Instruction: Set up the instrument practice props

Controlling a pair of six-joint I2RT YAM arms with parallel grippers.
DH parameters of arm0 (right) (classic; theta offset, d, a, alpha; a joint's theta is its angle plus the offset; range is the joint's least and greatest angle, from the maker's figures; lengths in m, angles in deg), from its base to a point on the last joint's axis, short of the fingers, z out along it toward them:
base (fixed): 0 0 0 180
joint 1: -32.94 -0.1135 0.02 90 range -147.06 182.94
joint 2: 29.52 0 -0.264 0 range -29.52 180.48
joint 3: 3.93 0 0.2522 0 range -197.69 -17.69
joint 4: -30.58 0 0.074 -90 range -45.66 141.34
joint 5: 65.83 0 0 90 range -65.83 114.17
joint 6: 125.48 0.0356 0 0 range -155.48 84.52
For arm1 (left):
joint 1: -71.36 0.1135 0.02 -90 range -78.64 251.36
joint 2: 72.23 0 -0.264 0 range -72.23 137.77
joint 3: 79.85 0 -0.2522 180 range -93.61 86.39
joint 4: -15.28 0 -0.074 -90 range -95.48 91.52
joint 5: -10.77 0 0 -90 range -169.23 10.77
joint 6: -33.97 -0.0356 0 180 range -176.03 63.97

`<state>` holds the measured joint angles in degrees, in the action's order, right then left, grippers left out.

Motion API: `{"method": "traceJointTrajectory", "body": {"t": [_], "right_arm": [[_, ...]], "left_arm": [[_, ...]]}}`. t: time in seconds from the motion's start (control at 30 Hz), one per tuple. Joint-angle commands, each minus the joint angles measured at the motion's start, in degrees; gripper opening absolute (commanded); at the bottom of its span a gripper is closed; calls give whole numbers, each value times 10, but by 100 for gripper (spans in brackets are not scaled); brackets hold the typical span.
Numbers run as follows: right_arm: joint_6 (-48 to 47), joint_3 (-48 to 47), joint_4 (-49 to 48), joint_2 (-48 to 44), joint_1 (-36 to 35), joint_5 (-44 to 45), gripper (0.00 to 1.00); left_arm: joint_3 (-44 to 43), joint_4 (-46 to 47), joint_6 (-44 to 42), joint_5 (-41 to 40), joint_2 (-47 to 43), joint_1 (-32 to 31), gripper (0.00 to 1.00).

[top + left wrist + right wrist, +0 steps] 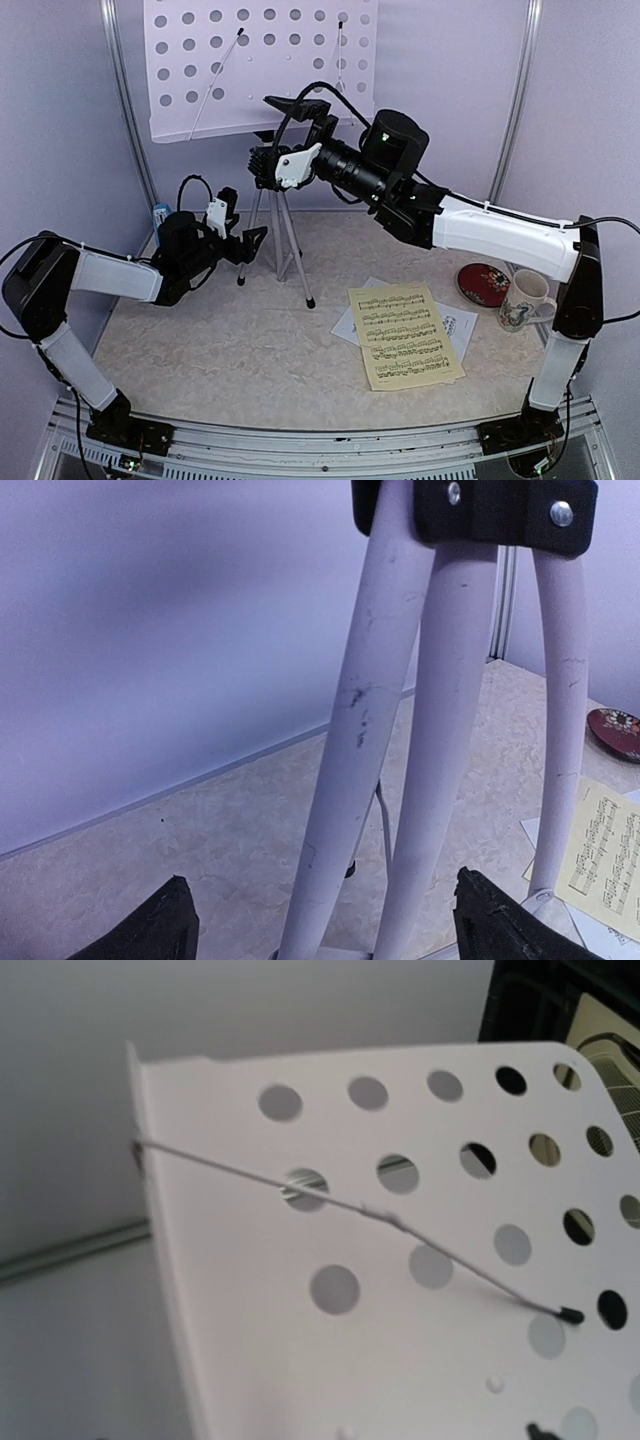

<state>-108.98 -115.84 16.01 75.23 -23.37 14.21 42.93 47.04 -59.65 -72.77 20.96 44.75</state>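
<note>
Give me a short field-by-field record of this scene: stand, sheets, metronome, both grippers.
stand: silver tripod music stand, white perforated desk, upright at the back
sheets: yellow sheet overlapping white sheet, flat on table
metronome: small blue metronome, partly hidden behind left arm
left gripper: open, tripod legs between its fingers
right gripper: by the desk's lower edge, open

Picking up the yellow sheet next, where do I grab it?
Probably its near edge, coming down from the near side: the yellow sheet lies flat, and its far part overlaps the white sheet, so a pinch there might lift both.
</note>
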Motion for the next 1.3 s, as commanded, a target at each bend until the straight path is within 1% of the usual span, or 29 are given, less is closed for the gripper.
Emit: {"method": "traceJointTrajectory", "body": {"t": [0.0, 0.1, 0.17, 0.23, 0.3, 0.4, 0.53, 0.67, 0.8, 0.87, 0.97, 1.0, 1.1, 1.2, 1.27], "right_arm": [[66, 35, 15, -51, -18, 7, 87], [164, 81, 36, -84, -19, 10, 87], [210, 116, 51, -101, -18, 24, 86], [252, 145, 80, -109, -15, 42, 83], [303, 183, 100, -120, -7, 40, 79], [398, 246, 101, -138, 12, 19, 77], [541, 321, 85, -147, 48, -25, 75], [626, 349, 86, -123, 75, -69, 75], [715, 371, 48, -96, 109, -110, 78], [742, 370, 42, -77, 125, -134, 77], [757, 363, 37, -47, 139, -177, 76], [757, 357, 38, -38, 140, -187, 75], [761, 329, 55, -4, 140, -201, 68], [770, 300, 74, 29, 140, -209, 64], [776, 290, 74, 43, 140, -211, 63]], "left_arm": [[-15, -4, 3, 5, -2, 2, 86], [-16, -9, 0, 2, -5, 2, 86], [-18, -19, 0, -1, -8, 2, 86], [-21, -36, -2, -4, -12, 2, 86], [-24, -55, 0, -6, -17, 2, 86], [-23, -76, 9, -24, -26, 2, 87], [5, -64, 5, -38, -42, 3, 90], [-5, -93, -15, -42, -38, 3, 91], [7, -107, -34, -25, -49, 3, 89], [37, -84, -35, -18, -60, 5, 87], [80, -45, -34, -7, -67, 12, 87], [91, -32, -31, -8, -66, 17, 86], [107, -1, -9, 36, -61, 35, 83], [87, -26, -9, 49, -52, 42, 80], [60, -77, -12, 44, -50, 40, 77]]}}
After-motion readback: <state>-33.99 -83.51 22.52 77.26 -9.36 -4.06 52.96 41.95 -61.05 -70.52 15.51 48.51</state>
